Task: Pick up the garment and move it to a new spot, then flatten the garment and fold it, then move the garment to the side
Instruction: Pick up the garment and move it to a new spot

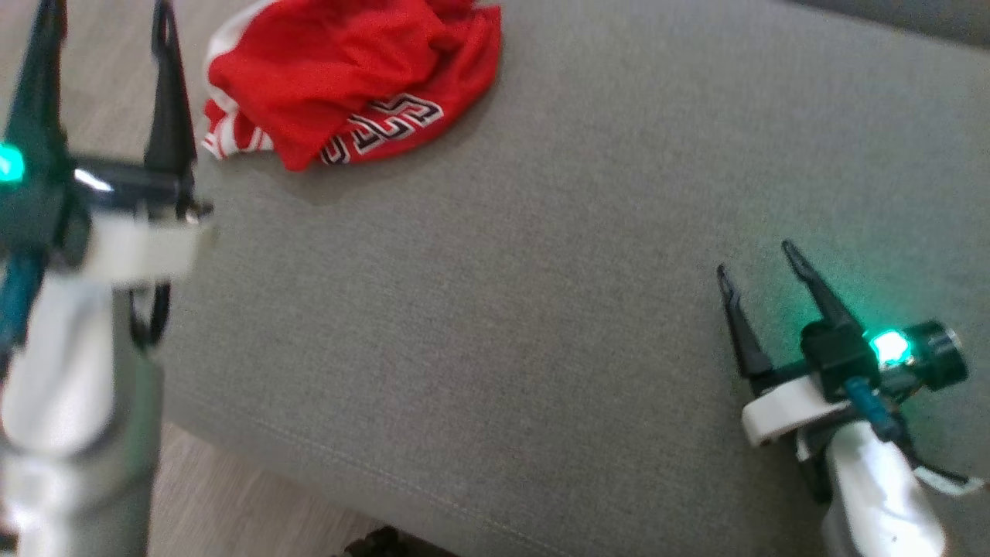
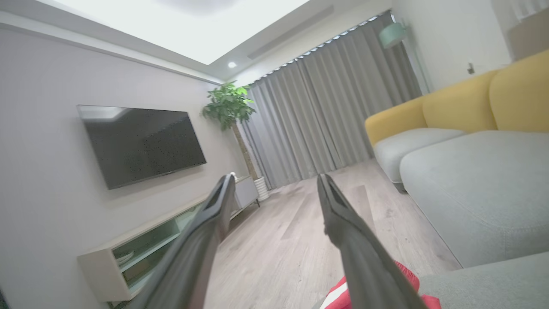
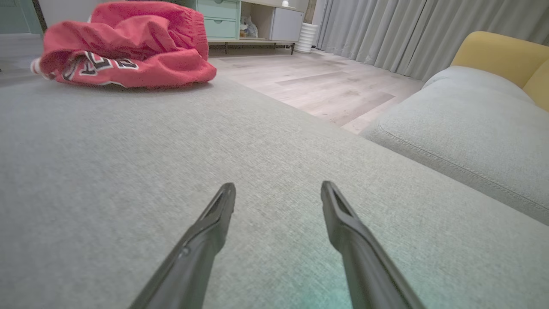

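At the far left corner of the grey seat cushion (image 1: 541, 294), the red garment (image 1: 348, 77) is lying in a crumpled heap. Its white-striped hem is sitting just beside the cushion's left edge, beyond which the wooden floor (image 1: 232, 495) is showing. The left gripper (image 1: 107, 15) is hanging just left of the heap, apparently over that edge, with its two fingers spread apart and holding nothing. The right gripper (image 1: 755, 259) is hovering low over bare cushion at the near right, well apart from the garment, its fingers likewise spread and empty. Judged from this layout, the pick-up is not yet begun. The chief hazard is sitting at the edge: a glancing or leftward contact from the left gripper would probably be pushing the loose heap off the cushion onto the floor. A shallow pinch would likely be catching only one fold, leaving the rest trailing and dragging during the lift. Open room is lying to the right and near, where a broad stretch of bare cushion between the heap and the right gripper is offering space for setting down, flattening and folding. A neighbouring cushion (image 3: 463, 128) is marking the limit at the far side.
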### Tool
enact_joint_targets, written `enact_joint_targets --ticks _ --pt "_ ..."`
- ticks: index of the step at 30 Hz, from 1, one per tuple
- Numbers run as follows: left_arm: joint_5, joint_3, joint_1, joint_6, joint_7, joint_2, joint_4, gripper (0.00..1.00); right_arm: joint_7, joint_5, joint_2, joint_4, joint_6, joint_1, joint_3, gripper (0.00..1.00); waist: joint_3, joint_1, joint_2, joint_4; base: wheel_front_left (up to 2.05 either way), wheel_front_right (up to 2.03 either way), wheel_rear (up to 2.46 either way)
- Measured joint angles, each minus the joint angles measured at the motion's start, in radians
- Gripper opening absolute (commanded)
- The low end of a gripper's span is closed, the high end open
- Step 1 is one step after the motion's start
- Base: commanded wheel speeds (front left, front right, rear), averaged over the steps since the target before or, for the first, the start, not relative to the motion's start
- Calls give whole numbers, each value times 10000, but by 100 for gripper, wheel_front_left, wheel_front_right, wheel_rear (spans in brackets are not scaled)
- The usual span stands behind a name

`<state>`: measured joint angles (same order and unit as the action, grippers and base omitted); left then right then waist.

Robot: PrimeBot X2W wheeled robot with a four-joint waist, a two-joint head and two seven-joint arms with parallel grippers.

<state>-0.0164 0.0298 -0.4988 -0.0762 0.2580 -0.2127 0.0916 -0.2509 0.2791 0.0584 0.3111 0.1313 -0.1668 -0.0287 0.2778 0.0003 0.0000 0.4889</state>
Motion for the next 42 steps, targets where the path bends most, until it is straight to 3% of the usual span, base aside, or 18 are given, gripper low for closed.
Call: enact_joint_targets --ticks 6,11,18,24,29,30,31,33,37,42 --pt "75 1009 -3146 -468 -88 -631 2888 100 -6 247 560 -309 0 -716 -96 100 1146 1 0 -231 0 0 0" --pt "334 2266 -5456 -562 -940 -1262 5879 100 -142 305 830 -1120 0 -1197 -234 100 2122 -2 0 -703 0 0 0" --pt "-510 4080 -6343 -568 -1860 -1870 8589 100 -230 307 876 -1931 2 -1534 -418 100 2914 -2 0 -1409 0 0 0" --pt "-734 4197 -6920 -506 -1812 -2713 10128 100 -303 309 872 -2324 2 -1810 -696 100 3316 -2 0 -2027 0 0 0" --pt "-660 4240 -7128 -320 -1177 -2932 10725 100 -309 309 871 -2543 2 -1931 -698 100 3548 -2 0 -2437 0 0 0" --pt "-639 4276 -7142 -320 -1083 -2930 10813 24 -309 307 871 -2604 2 -1931 -686 100 3597 -2 0 -2485 0 0 0" --pt "-621 4307 -7151 -320 -993 -2924 10909 0 -309 307 865 -2667 2 -1931 -685 100 3635 -1 0 -2524 0 0 0" --pt "-591 4418 -7173 -297 -830 -2918 11062 0 -311 309 851 -2708 2 -1932 -671 100 3674 -2 0 -2580 0 0 0" --pt "-428 4550 -7403 174 -378 -2901 11047 0 -309 307 805 -2606 2 -1930 -579 100 3566 -2 0 -2598 0 0 0" --pt "-173 4746 -7943 556 -88 -2936 10328 0 -291 282 723 -2105 2 -1901 -493 100 3128 -1 0 -2652 0 0 0"
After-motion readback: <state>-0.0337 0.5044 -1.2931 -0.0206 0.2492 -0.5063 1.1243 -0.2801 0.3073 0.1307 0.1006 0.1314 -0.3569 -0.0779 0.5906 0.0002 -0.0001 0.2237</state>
